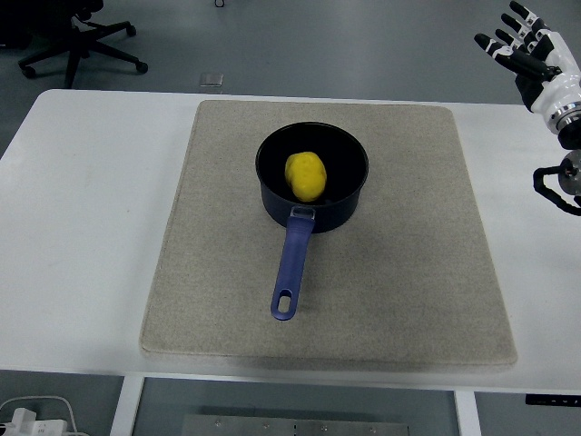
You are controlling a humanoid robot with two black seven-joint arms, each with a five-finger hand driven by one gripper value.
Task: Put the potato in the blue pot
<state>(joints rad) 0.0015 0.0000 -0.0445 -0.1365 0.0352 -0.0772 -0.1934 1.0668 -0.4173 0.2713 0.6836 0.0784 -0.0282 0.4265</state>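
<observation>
I see a grey-blue floor (300,45) beyond my white table (82,209), a black office chair (77,36) far across from my raised hand (536,54), and white cables (36,413) below the near edge.
</observation>
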